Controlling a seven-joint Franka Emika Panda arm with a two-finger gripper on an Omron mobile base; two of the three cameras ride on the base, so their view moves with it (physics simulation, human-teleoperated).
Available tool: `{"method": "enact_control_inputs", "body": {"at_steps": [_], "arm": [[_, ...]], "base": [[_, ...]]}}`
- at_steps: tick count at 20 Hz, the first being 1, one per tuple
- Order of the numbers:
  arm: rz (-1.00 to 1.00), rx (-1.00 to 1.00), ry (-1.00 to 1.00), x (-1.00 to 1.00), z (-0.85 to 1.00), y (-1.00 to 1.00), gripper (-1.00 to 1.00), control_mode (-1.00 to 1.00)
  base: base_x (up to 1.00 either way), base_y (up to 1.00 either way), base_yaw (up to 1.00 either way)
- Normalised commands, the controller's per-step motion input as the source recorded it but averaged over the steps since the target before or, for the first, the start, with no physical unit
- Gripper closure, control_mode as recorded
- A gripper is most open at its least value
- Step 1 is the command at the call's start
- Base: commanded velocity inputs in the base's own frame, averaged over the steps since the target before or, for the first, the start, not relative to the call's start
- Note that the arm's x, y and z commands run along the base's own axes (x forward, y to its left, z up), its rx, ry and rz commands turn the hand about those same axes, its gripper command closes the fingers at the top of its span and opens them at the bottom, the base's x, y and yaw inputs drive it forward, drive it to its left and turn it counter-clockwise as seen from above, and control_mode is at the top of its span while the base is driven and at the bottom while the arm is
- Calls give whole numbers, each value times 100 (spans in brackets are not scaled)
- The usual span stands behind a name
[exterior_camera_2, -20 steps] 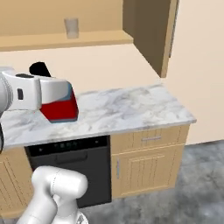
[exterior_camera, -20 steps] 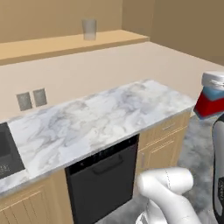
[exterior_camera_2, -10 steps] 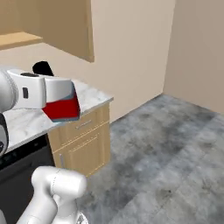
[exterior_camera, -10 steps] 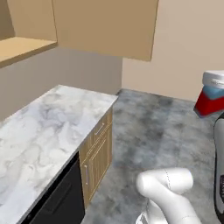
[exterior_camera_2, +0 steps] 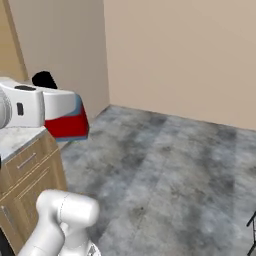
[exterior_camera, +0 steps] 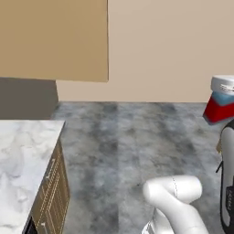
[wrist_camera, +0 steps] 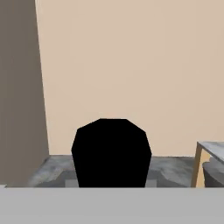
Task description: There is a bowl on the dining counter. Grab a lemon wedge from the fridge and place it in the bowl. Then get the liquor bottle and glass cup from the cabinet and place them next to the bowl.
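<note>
Grey mottled floor (exterior_camera: 137, 137) and flat beige wall (exterior_camera: 173, 45) ahead, veined marble counter corner (exterior_camera: 23, 155) at left; claw (wrist_camera: 111, 178) looks clamped on a matte black, faceted liquor bottle (wrist_camera: 111, 151) (mid-carry, I'd judge), so next comes finding the dining counter and standing it upright beside the bowl

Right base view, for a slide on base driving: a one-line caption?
Robot arm carried over grey floor, past a marble counter corner, facing a bare beige wall.

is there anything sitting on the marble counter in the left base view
No, the visible corner of the marble counter is bare, with only grey floor beside it.
</note>
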Motion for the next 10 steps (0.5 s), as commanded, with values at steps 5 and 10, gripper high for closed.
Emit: {"method": "enact_control_inputs", "body": {"at_steps": [5, 10], "arm": [[0, 0, 0, 0, 0, 0, 100, 100], [0, 0, 0, 0, 0, 0, 100, 100]], "base": [[100, -22, -39], [100, -28, -25]]}}
